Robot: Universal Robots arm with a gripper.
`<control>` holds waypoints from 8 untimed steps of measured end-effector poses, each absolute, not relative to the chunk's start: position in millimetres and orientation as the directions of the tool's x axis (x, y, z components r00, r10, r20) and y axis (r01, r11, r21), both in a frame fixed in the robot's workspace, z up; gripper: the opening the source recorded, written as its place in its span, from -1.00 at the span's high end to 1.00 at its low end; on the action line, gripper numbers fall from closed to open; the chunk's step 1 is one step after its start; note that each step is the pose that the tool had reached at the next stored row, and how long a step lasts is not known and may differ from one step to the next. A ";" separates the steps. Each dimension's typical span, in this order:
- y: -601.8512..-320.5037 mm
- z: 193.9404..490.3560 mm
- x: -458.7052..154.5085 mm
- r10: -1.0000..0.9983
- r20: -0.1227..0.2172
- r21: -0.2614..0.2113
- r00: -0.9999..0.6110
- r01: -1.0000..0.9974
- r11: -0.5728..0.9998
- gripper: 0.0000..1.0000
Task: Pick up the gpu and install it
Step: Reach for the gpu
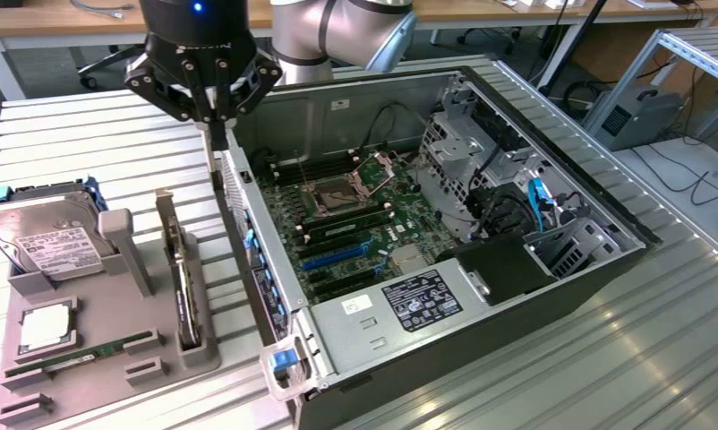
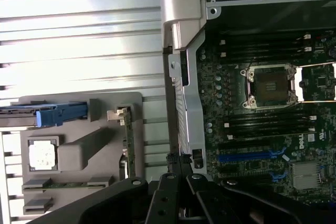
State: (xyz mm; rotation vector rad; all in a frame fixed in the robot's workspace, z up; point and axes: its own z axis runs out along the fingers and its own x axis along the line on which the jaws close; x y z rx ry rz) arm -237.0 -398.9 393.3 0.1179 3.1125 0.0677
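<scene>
The gpu [image 1: 183,273] stands thin edge-on in a slot of the grey holder tray [image 1: 108,313] at the exterior view's left, its silver bracket pointing up and away. My gripper [image 1: 217,134] hangs above the left wall of the open computer case [image 1: 258,269], beyond the gpu's far end and well above it. Its fingers are shut with nothing between them. In the wrist view the gripper [image 2: 178,171] sits over the case's edge, with the gpu [image 2: 126,135] in its tray beside it. Blue expansion slots [image 1: 335,255] lie on the motherboard [image 1: 371,210].
On the holder tray are a silver hard drive [image 1: 48,242] with a white label, a processor chip [image 1: 47,327] and a narrow green RAM stick [image 1: 79,356]. Drive cages and cables [image 1: 502,188] fill the case's far side. A slatted metal table [image 1: 598,358] carries everything.
</scene>
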 end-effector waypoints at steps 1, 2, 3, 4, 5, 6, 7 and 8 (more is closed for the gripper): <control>-398.9 393.3 -237.4 0.076 -0.024 0.044 -0.997 0.075 0.996 0.79; -398.9 393.3 -237.8 0.076 -0.024 0.044 -0.997 0.075 0.996 0.79; -398.9 393.3 -238.1 0.076 -0.024 0.044 -0.997 0.075 0.996 0.79; -398.9 393.3 -238.5 0.076 -0.024 0.044 -0.997 0.075 0.996 0.79; -398.9 393.3 -238.8 0.076 -0.024 0.044 -0.997 0.075 0.996 0.79; -398.9 393.3 -239.1 0.076 -0.024 0.044 -0.997 0.075 0.996 0.79; -398.9 393.3 -239.4 0.076 -0.024 0.044 -0.997 0.075 0.996 0.79; -398.9 393.3 -239.7 0.076 -0.024 0.044 -0.997 0.075 0.996 0.79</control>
